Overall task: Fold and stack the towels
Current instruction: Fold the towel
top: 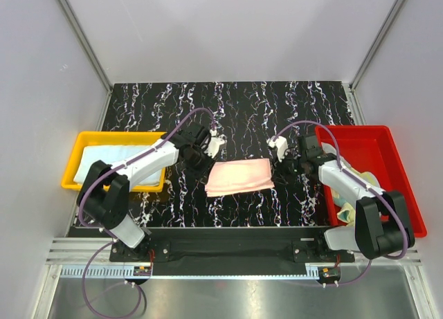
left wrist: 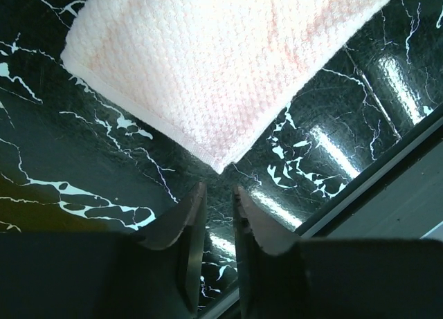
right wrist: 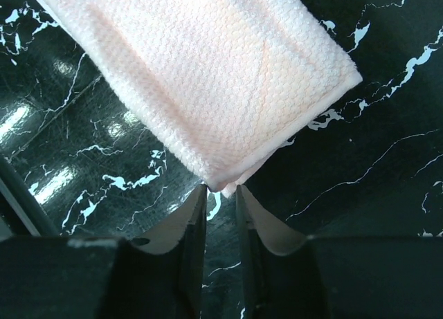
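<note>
A yellow tray (top: 75, 147) sits at the 9 o'clock edge of the black marbled table (top: 277, 104), with a pale folded towel (top: 104, 160) lying in it.

The left gripper (top: 202, 160) is at about 10 o'clock of the pink towel (top: 239, 176), which lies folded and flat at the middle of the table. In the left wrist view the left gripper (left wrist: 219, 191) has its jaws drawn almost together, with only a thin slit between them and nothing in it. A corner of the pink towel (left wrist: 228, 63) lies at 12 o'clock, just short of the tips and apart from them.

The right gripper (top: 284, 168) is at about 2 o'clock of the pink towel. In its own view the right gripper (right wrist: 221, 189) shows the same thin slit. A corner of the pink towel (right wrist: 201, 77) comes right up to the tips. That corner is not pinched.

A red tray (top: 387, 135) sits at the 3 o'clock edge, with a crumpled yellowish towel (top: 349, 212) at its near end.
</note>
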### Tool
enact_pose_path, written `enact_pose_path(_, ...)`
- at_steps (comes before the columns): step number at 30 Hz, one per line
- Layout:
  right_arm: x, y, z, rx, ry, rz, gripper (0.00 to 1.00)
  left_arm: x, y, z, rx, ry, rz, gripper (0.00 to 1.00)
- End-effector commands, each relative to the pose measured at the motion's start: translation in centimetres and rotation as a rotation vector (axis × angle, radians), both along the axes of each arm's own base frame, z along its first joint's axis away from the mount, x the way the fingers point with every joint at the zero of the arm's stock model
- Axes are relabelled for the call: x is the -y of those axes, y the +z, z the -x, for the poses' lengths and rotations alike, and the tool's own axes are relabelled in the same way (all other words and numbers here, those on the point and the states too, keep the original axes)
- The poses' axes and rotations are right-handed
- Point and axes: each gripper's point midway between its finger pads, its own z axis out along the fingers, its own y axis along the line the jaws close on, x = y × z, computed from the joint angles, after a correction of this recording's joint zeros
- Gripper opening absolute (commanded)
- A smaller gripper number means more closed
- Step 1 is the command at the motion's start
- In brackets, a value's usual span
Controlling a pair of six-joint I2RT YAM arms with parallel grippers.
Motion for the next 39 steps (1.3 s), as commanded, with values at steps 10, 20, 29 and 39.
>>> enact_pose_path(10, -1.5, 6.4, -1.4, -0.028, -0.143, -0.110, 0.36, 3.9, 4.0, -0.6, 0.060, 0.081, 0.262, 0.29)
enact_pose_path(20, -3.7, 2.1, -0.4, -0.551, -0.475, -0.201, 0.05, 4.9, 0.2, -1.4, -0.051, 0.326, 0.285, 0.29)
enact_pose_path(29, -1.8, -4.2, -0.3, -0.637, -0.624, -0.082, 0.00, 3.2, -3.8, 0.4, -0.121, 0.432, 0.201, 0.30)
enact_pose_path(39, -6.2, 2.2, 0.0, -0.598, -0.503, -0.161, 0.01, 4.5, 1.8, -1.1, -0.060, 0.442, 0.312, 0.37)
